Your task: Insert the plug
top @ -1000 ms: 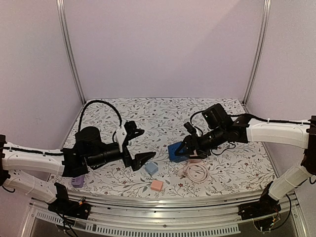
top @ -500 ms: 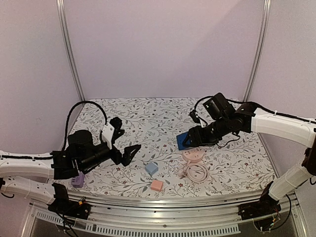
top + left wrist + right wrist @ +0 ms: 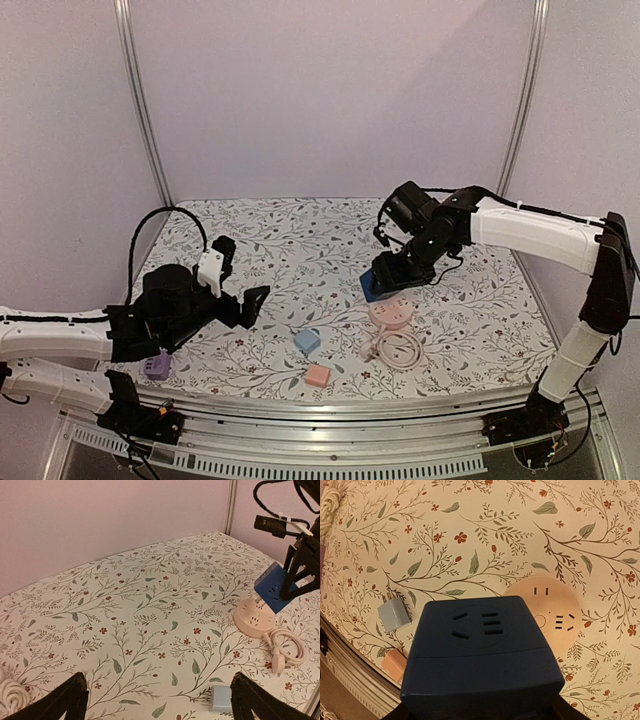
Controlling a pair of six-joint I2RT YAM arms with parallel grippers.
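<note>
The plug is a dark blue cube [image 3: 377, 284] with socket slots on its faces, and my right gripper [image 3: 393, 279] is shut on it. It hangs tilted just above the far edge of a round pink socket hub [image 3: 390, 314] that lies flat on the floral cloth. In the right wrist view the blue cube [image 3: 480, 650] fills the lower frame, with the pink hub [image 3: 554, 616] showing past its right edge. From the left wrist the cube [image 3: 274, 587] hangs over the hub [image 3: 255, 618]. My left gripper [image 3: 247, 270] is open and empty, well to the left.
The hub's pink cable [image 3: 400, 350] lies coiled in front of it. A light blue adapter [image 3: 307, 341] and a pink adapter [image 3: 318, 375] sit near the front middle. A purple block [image 3: 157, 366] lies front left. White rope [image 3: 9, 694] shows at the left wrist view's lower left.
My right arm has carried the blue cube back and slightly right, over the pink hub. My left arm has drawn back to the left, still open.
</note>
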